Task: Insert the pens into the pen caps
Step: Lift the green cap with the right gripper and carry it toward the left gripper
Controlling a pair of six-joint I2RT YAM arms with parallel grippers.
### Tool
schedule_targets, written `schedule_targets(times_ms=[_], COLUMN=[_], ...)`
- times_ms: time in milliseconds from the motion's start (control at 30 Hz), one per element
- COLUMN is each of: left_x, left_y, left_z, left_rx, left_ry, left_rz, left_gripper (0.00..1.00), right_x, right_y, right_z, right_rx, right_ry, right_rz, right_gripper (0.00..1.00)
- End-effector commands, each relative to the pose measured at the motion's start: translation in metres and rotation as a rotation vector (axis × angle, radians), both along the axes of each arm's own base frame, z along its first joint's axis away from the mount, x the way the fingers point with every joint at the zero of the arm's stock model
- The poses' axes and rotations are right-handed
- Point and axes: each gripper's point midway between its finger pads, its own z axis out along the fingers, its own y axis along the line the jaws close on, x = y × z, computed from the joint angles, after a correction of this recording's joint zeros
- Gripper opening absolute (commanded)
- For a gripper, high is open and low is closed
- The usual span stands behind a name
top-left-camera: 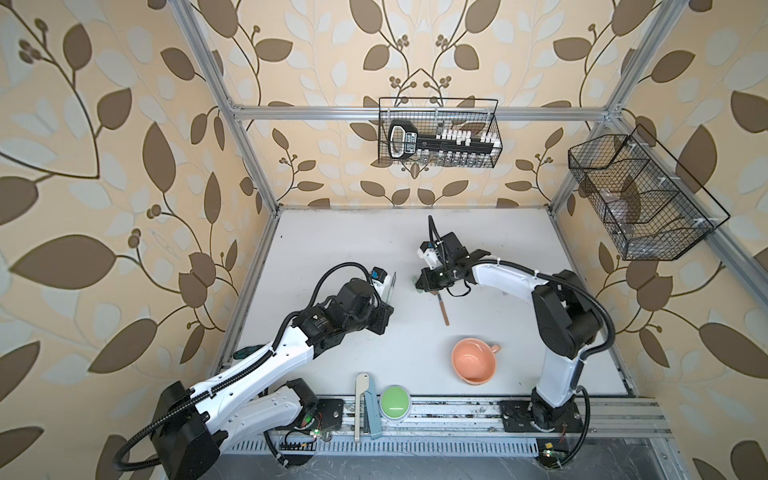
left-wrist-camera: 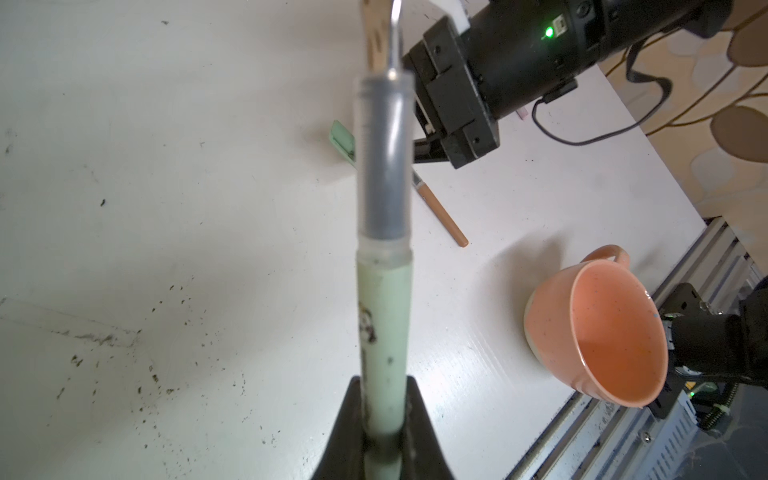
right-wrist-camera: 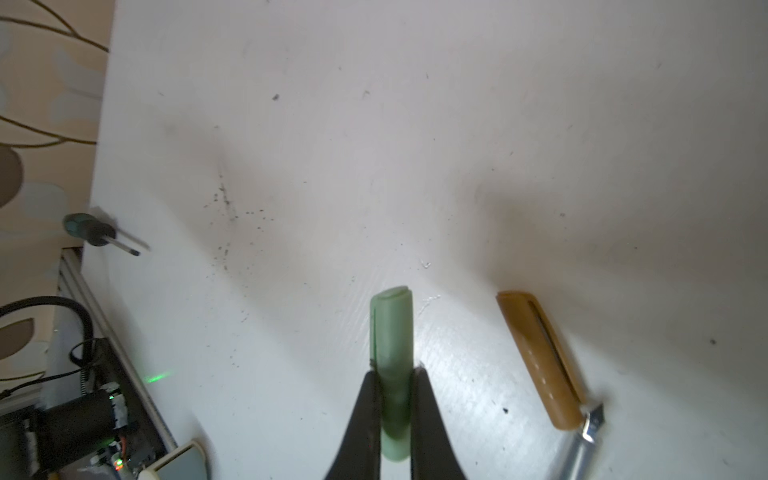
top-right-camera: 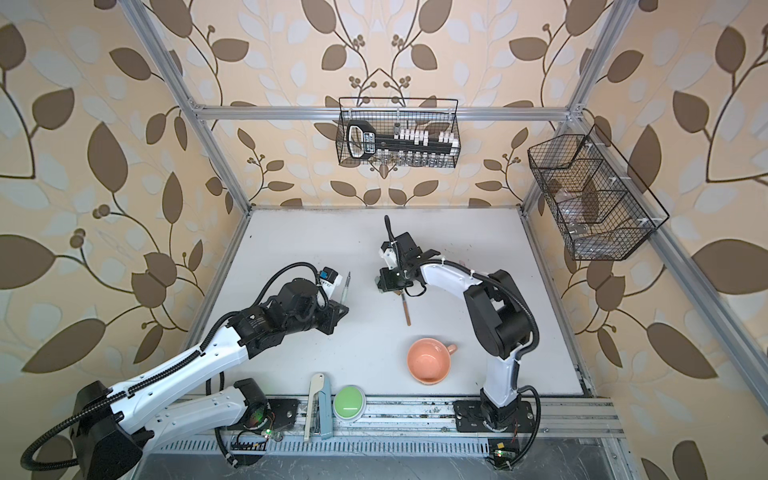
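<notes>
The left gripper (left-wrist-camera: 384, 399) is clamped on the slim grey-green marker pen (left-wrist-camera: 384, 324), whose dark tip is pointed outward. The short pale green plastic cap (right-wrist-camera: 392, 324) is pinched by the right gripper (right-wrist-camera: 397, 374), near the tan-brown plastic cap (right-wrist-camera: 536, 353) laid on the white table (right-wrist-camera: 374, 124). A black-handled tool (top-left-camera: 401, 139) is held in the black wire wall basket (top-left-camera: 496, 124); the small white pieces beside it are too blurred to be made out.

Grn pen (left-wrist-camera: 384, 324), grn cap (right-wrist-camera: 392, 332), tan cap (right-wrist-camera: 536, 357), peach mug (left-wrist-camera: 548, 328), brn-leaf wallpaper (top-left-camera: 62, 262).
</notes>
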Motion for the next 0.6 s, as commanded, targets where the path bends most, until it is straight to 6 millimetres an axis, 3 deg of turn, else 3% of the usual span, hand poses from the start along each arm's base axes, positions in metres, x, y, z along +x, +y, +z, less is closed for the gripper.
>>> schedule_targets(times_ms=[0,267,400,567], left_x=[0.006,0.016,0.015,0.016], left_y=[-0.021,-0.037,-0.049,-0.056], left_z=[0.008,0.003,0.007,0.009], left_rx=[-0.01,-0.011,-0.034,-0.024], left_ry=[-0.106,-0.134,-0.156,-0.171], left_rz=[-0.032,-0.025,-0.044,-0.05], left_gripper=[0.06,0.03,0.03,0.02], right_x=[-0.001,-0.02,-0.028,-0.034], right_y=[0.0,-0.025,-0.038,-0.041], right_z=[0.035,0.104,0.125,0.139], right_rx=[0.167,0.392,0.489,0.57], right_ry=[-0.071,-0.249,-0.32,-0.342], right_rz=[-0.038,-0.139,-0.218,-0.246], right_gripper=[0.06,0.05,0.05,0.05])
